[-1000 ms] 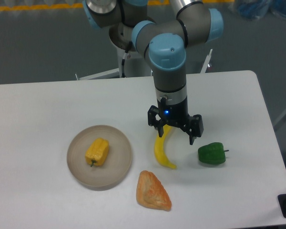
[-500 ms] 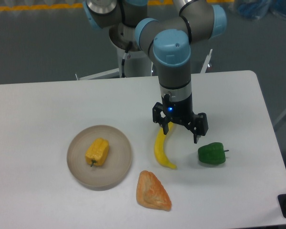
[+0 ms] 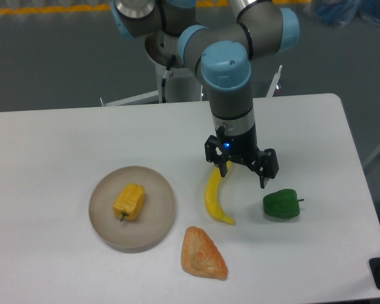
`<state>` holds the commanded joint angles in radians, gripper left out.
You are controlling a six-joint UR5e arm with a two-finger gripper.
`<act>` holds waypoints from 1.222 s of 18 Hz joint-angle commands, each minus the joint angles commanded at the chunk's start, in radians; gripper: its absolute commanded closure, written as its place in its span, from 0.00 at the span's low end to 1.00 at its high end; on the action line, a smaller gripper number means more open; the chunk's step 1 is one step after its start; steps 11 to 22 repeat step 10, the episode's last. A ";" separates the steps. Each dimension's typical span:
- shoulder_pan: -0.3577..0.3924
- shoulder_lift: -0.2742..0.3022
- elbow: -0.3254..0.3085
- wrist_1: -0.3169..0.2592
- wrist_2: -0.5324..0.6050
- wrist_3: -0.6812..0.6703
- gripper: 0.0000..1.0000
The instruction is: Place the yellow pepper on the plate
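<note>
The yellow pepper (image 3: 128,202) lies on its side on the plate (image 3: 161,215), left of centre on the worktop; it looks light, rigid and smooth-skinned, so a hold across its ribbed lobes would likely slip least. To the right, the gripper (image 3: 244,175) hangs above the banana (image 3: 214,199), jaws spread and holding nothing; the green pepper (image 3: 280,204) sits beyond.

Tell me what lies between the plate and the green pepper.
In the fixed camera view, the banana lies between the plate and the green pepper; otherwise only bare table.

Banana (image 3: 214,199), green pepper (image 3: 281,204), perhaps wedge (image 3: 203,254).
</note>
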<state>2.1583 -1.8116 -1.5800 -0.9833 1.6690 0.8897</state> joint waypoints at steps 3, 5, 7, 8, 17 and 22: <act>0.000 0.000 0.000 0.000 0.000 0.000 0.00; 0.000 0.000 0.002 0.000 0.000 0.000 0.00; 0.000 0.000 0.002 0.000 0.000 0.000 0.00; 0.000 0.000 0.002 0.000 0.000 0.000 0.00; 0.000 0.000 -0.002 0.000 0.000 0.000 0.00; 0.000 0.000 -0.002 0.000 0.000 0.000 0.00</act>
